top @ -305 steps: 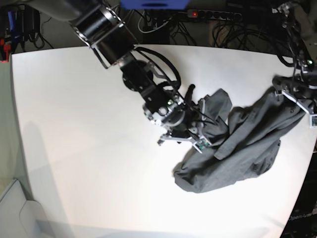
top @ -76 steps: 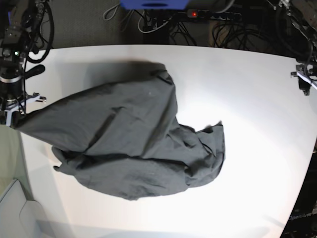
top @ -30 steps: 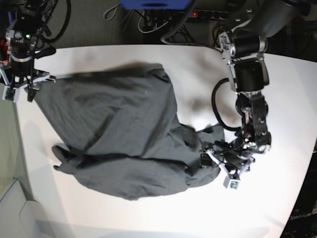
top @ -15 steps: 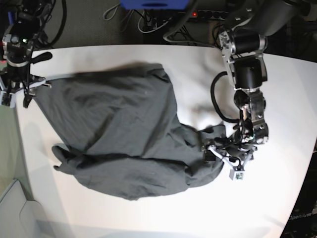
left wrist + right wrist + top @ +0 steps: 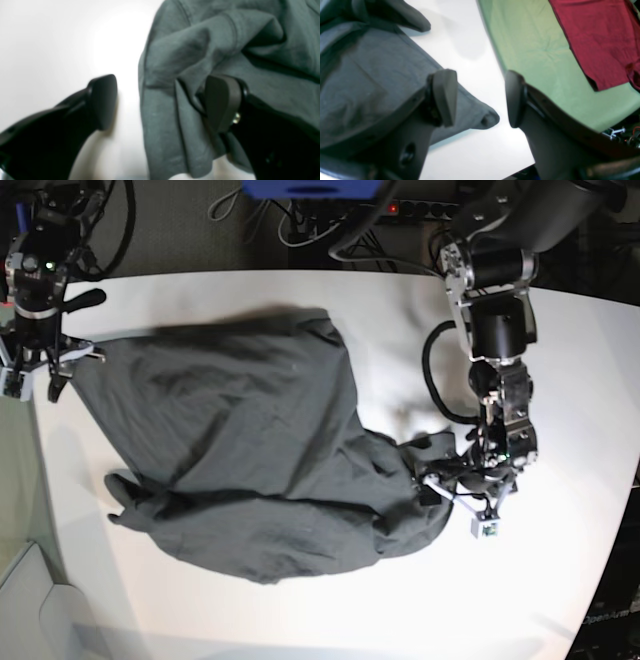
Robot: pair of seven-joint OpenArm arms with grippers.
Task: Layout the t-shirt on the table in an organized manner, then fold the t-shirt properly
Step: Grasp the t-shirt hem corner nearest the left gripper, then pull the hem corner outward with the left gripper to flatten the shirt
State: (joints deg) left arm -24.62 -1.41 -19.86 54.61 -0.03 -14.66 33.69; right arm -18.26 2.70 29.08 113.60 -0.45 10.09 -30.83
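Mostly white table (image 5: 250, 610), cables behind (image 5: 330, 220)

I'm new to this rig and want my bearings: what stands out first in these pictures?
A crumpled dark grey t-shirt sprawls over the middle of the white table. The left gripper straddles a bunched fold at one edge, jaws open; the right gripper hangs open at the opposite corner.

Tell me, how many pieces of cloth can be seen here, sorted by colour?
Dark grey: 1, the t-shirt on the table
Red: 1, the red cloth off the table
Green: 1, the green sheet beneath the red one
Total: 3
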